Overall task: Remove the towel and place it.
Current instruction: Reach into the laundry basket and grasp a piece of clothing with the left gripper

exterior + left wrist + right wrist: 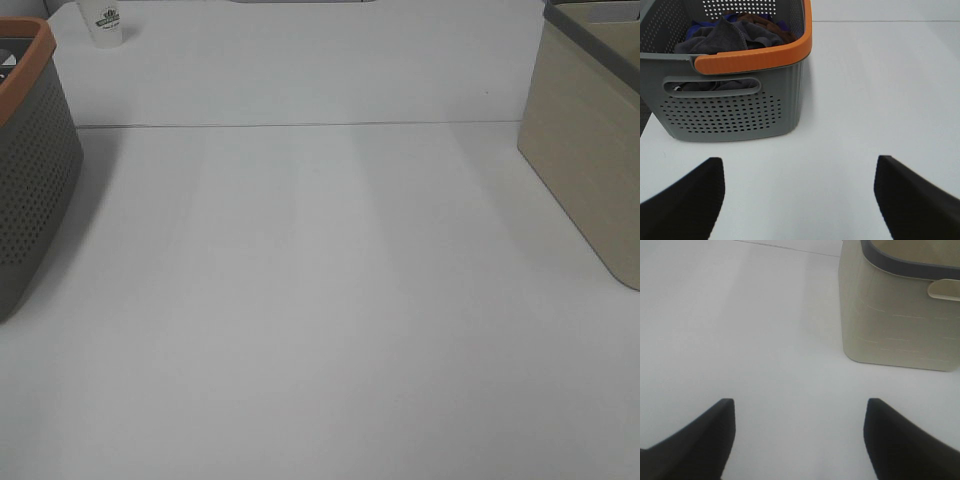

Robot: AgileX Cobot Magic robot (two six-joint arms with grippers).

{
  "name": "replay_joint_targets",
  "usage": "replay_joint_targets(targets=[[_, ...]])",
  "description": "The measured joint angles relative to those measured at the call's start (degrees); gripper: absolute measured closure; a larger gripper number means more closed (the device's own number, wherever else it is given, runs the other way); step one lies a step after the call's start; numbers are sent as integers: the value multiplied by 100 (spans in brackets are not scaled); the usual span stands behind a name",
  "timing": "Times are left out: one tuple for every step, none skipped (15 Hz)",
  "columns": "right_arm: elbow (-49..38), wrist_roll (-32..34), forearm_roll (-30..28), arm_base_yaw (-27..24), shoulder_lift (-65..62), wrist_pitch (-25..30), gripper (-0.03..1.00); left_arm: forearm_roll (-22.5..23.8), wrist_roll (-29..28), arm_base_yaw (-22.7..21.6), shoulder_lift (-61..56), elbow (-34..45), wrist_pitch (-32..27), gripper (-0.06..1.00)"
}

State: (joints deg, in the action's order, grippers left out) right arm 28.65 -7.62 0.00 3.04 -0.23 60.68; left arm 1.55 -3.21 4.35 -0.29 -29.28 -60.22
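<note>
Left gripper (799, 161): two black fingers (685, 205), jaws spread wide apart, empty. Only the tapered finger ends show, matte and dark, angled forward and down.

Right gripper (800, 401): two black fingers (690, 445), jaws likewise spread wide, empty. Same tapered ends, same forward and downward tilt.

Arms and wrists: not seen in any view, the high camera included.

A grey perforated basket (35, 170) with an orange rim stands on the white desk (320, 320). A white logo cup (105, 22) stands just beyond the basket. A beige bin (590, 170) sits well apart from it.
</note>
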Motion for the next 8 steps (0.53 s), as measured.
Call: replay_joint_targets(targets=[[0, 0, 0, 0, 0, 0, 25, 0, 0, 0, 0, 0, 0, 18], [0, 0, 0, 0, 0, 0, 25, 0, 0, 0, 0, 0, 0, 18], [0, 0, 0, 0, 0, 0, 25, 0, 0, 0, 0, 0, 0, 18], [0, 0, 0, 0, 0, 0, 25, 0, 0, 0, 0, 0, 0, 18], [0, 0, 0, 0, 0, 0, 25, 0, 0, 0, 0, 0, 0, 18], [0, 0, 0, 0, 0, 0, 25, 0, 0, 0, 0, 0, 0, 18], [0, 0, 0, 0, 0, 0, 25, 0, 0, 0, 0, 0, 0, 18], [0, 0, 0, 0, 0, 0, 25, 0, 0, 0, 0, 0, 0, 18]])
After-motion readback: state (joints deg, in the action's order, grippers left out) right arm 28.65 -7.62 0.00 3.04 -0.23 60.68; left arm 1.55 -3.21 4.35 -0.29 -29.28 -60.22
